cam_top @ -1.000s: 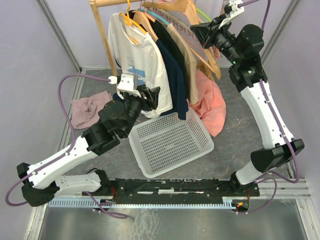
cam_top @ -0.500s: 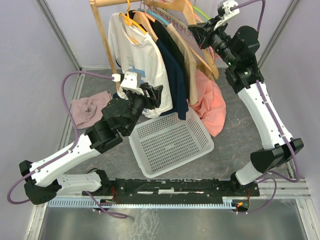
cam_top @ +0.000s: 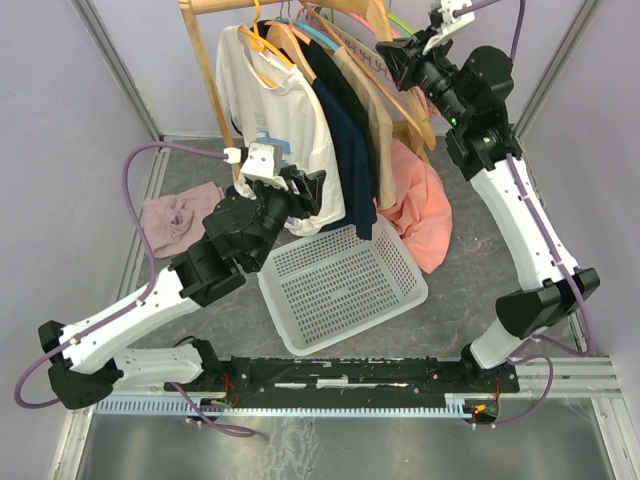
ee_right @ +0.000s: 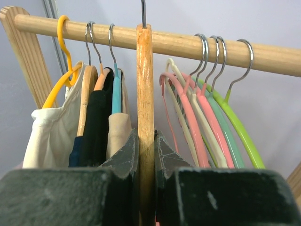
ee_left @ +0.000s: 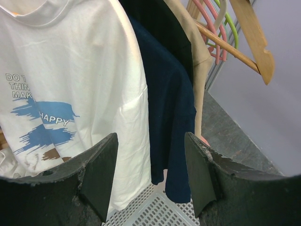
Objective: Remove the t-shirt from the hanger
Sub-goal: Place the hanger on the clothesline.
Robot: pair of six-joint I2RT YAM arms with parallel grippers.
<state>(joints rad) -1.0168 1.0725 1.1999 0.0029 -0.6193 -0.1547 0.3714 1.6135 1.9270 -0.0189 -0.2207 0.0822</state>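
Observation:
Several shirts hang on the rack: a white printed t-shirt [cam_top: 270, 110] [ee_left: 80, 70] on a yellow hanger, a navy t-shirt [cam_top: 348, 160] [ee_left: 169, 117], and a tan one [cam_top: 370, 110] [ee_left: 201, 70]. My left gripper [cam_top: 305, 190] [ee_left: 150, 139] is open, level with the hems of the white and navy shirts, touching neither. My right gripper [cam_top: 392, 58] [ee_right: 146, 136] is shut on a bare wooden hanger [ee_right: 145, 84] [cam_top: 405, 105] whose hook reaches above the rail [ee_right: 178, 42]. A salmon t-shirt [cam_top: 420, 205] lies slumped below that hanger.
A white perforated basket [cam_top: 340, 280] [ee_left: 155, 214] sits under the shirts. A mauve garment [cam_top: 180, 215] lies on the floor at the left. Bare pink, cream, teal and green plastic hangers [ee_right: 207, 127] hang right of the wooden one. The rack's wooden post [cam_top: 205, 70] stands left.
My right gripper has shifted only slightly near the rail with the wooden hanger. My left arm shifted slightly toward the shirts, then stayed still.

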